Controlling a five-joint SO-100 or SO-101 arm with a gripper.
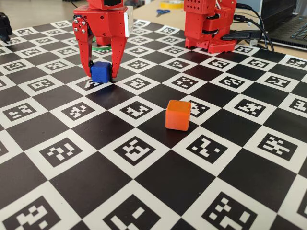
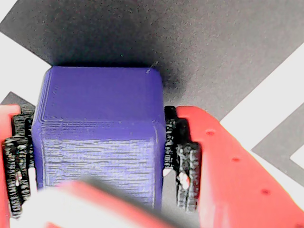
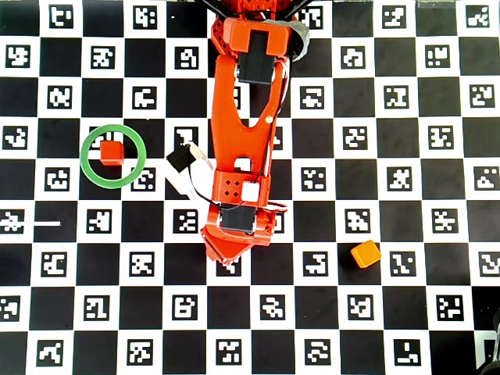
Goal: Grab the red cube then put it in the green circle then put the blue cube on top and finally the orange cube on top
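The blue cube [image 1: 101, 72] rests on the checkered board between the fingers of my red gripper [image 1: 102, 75]. In the wrist view the blue cube [image 2: 99, 128] fills the space between the black pads [image 2: 185, 161], which press both of its sides; the gripper [image 2: 99, 161] is shut on it. In the overhead view the arm [image 3: 242, 141] hides the blue cube. The red cube [image 3: 111, 152] lies inside the green circle [image 3: 84, 156] left of the arm. A sliver of the green circle [image 1: 100, 48] shows behind the gripper. The orange cube [image 1: 178, 115] sits alone, to the lower right in the overhead view [image 3: 365, 254].
The arm's red base [image 1: 208, 24] stands at the back right of the fixed view, with cables and a laptop [image 1: 288, 24] beside it. Scissors [image 1: 162, 12] lie behind the board. A white strip [image 3: 39, 224] lies at the board's left.
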